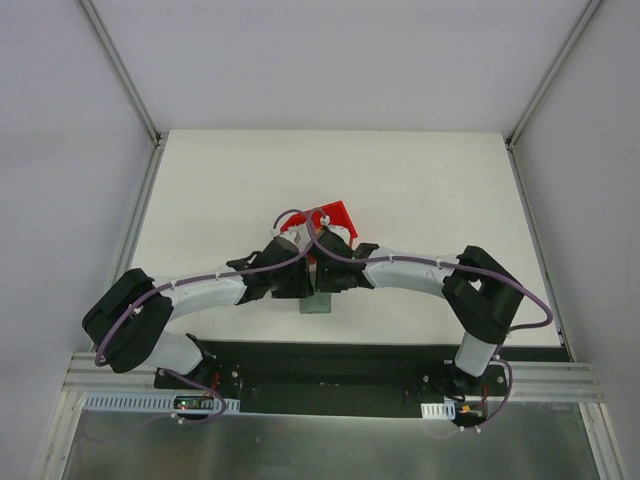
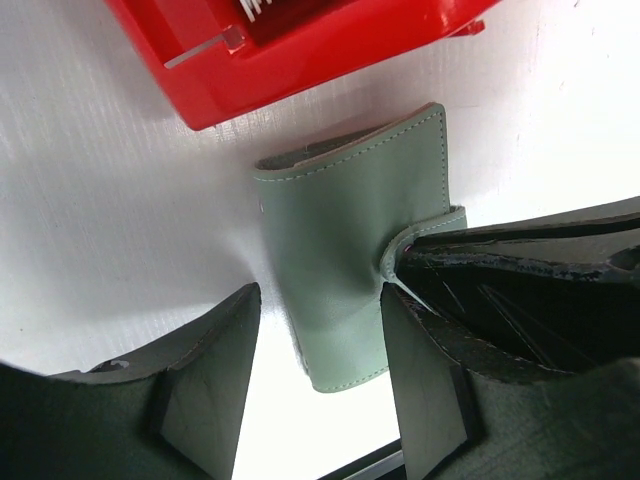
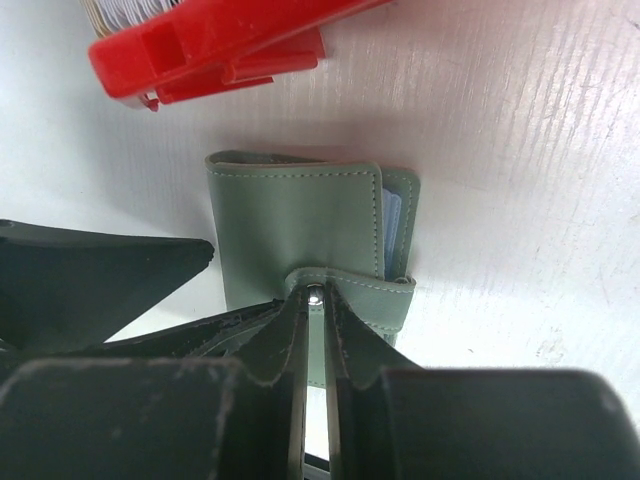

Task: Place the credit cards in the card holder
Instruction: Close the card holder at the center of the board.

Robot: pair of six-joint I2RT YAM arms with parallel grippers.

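Observation:
The card holder (image 2: 340,240), a grey-green folded wallet, lies flat on the white table just in front of the red bin; it also shows as card holder (image 3: 295,225) and card holder (image 1: 317,305). My right gripper (image 3: 316,298) is shut on its snap strap, the round snap showing between the fingertips. My left gripper (image 2: 318,310) stands open astride the wallet's near end, its right finger against the wallet's edge and its left finger apart from it. Thin pale edges, perhaps the credit cards (image 3: 125,10), peek over the bin's rim. A pale blue edge shows inside the fold.
A red plastic bin (image 1: 335,216) sits just beyond the wallet, close to both grippers; it also appears as red bin (image 2: 300,50) and red bin (image 3: 210,45). The two wrists nearly touch above the wallet. The table's near edge is just in front of it.

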